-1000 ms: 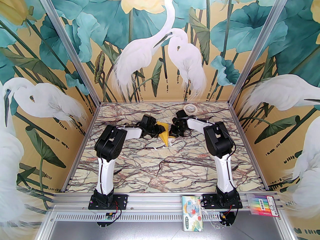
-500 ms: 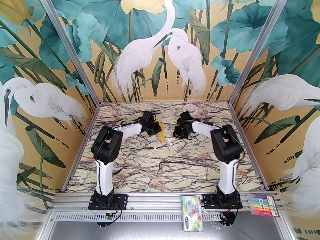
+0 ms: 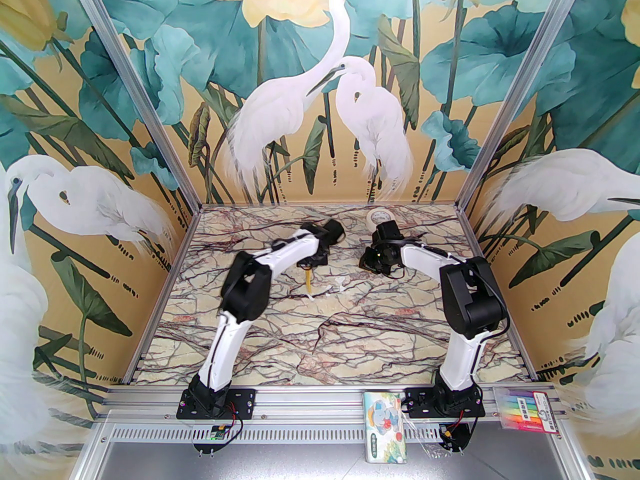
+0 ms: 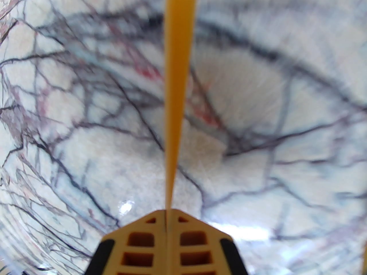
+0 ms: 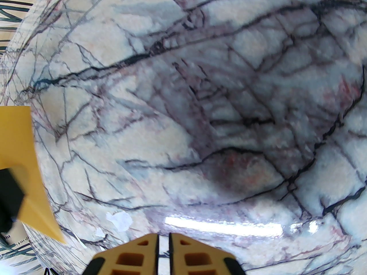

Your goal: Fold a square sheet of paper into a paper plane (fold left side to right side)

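Since the earlier frame, both arms have swung right and the paper plane (image 3: 309, 282) now stands edge-on. The left gripper (image 4: 167, 210) is clenched on the paper plane's tail, holding it above the marble table (image 3: 350, 328), nose toward 6 o'clock. At 3 o'clock, well apart, the right gripper (image 5: 163, 239) is nearly closed and grasps nothing.

No text, brand or number can be read. The small picture box (image 3: 386, 427) on the near rail shows a cartoon print with markings too small to make out, and the label on the marker pack (image 3: 529, 409) at the near right is likewise illegible.
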Motion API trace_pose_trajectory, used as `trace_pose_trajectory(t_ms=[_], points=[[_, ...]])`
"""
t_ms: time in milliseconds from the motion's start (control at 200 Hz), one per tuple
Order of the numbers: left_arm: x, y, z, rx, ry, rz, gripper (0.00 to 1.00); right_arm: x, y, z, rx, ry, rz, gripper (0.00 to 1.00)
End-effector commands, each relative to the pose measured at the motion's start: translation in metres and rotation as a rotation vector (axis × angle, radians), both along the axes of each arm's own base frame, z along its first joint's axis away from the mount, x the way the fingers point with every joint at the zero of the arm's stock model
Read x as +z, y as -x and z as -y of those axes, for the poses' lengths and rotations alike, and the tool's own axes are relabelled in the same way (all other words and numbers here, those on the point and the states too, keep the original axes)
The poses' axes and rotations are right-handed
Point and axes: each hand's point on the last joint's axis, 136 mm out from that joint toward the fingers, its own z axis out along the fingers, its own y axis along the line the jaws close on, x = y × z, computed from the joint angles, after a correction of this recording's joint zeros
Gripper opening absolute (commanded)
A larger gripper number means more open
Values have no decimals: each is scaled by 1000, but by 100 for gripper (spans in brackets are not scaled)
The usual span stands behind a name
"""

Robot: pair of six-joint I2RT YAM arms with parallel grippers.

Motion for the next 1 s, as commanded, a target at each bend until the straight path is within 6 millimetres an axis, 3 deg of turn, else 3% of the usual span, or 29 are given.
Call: trace_pose_trajectory(t_ms=[0,145,275,305,515,635,775,850,995], points=[[-11,12,0,26,-13,-91,21,6,2,-3,3,-27,17,14],[-15,15,36,37,184,-129,46,3,5,-6,12,-43,9,16],[-1,14,53,32,307,-120,58,4,5,-11,32,-73,5,16],[15,11,55,27,343,-92,60,4,5,-14,37,-85,1,17],[58,6,41,0,522,-4,64,9,0,-42,106,-168,-5,22],[69,13,28,-21,609,-2,65,9,-4,-62,143,-194,-9,25],[63,28,18,-51,610,2,62,7,-8,-80,172,-223,-20,25],[55,35,15,-46,615,-10,48,6,-10,-87,186,-228,-28,25],[48,35,27,-65,690,-2,53,6,-11,-93,201,-231,-37,26]])
